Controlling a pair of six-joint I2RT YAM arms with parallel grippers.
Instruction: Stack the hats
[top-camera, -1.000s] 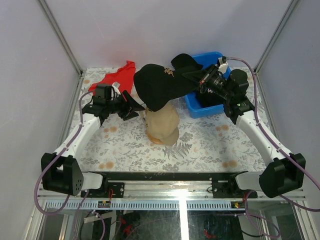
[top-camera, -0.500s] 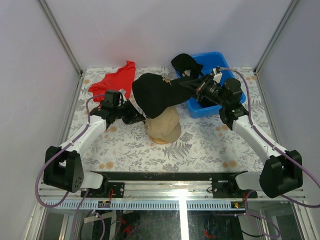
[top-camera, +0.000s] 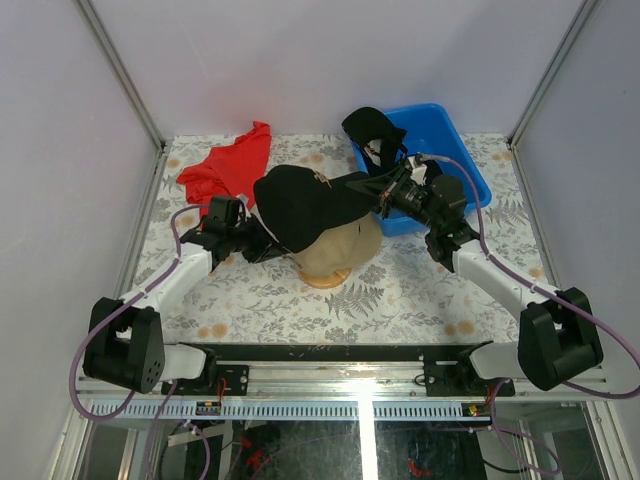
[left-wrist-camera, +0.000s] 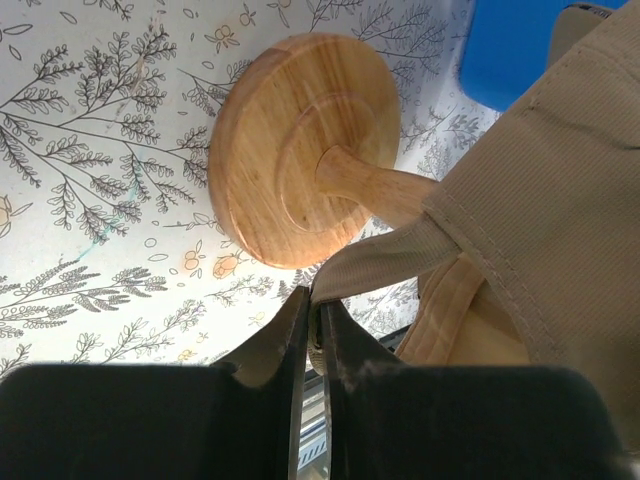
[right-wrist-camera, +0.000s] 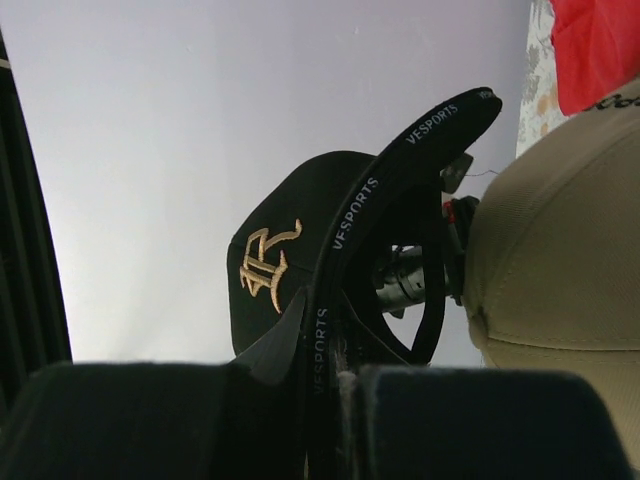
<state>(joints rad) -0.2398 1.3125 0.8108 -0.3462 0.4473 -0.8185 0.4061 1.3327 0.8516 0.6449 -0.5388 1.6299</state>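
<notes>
A black hat with a gold emblem is held tilted in the air above the tan hat on the wooden stand at the middle of the floral surface. From above, it hides the tan hat's left side, while the right side shows bare. The right hand is clamped on the black hat's rim, both fingers pressed against its lettered band. The left hand is pinched tight on the tan hat's lower edge, just beside the stand's post. A second black hat rests on the far left corner of the blue bin; a red cloth lies at far left.
</notes>
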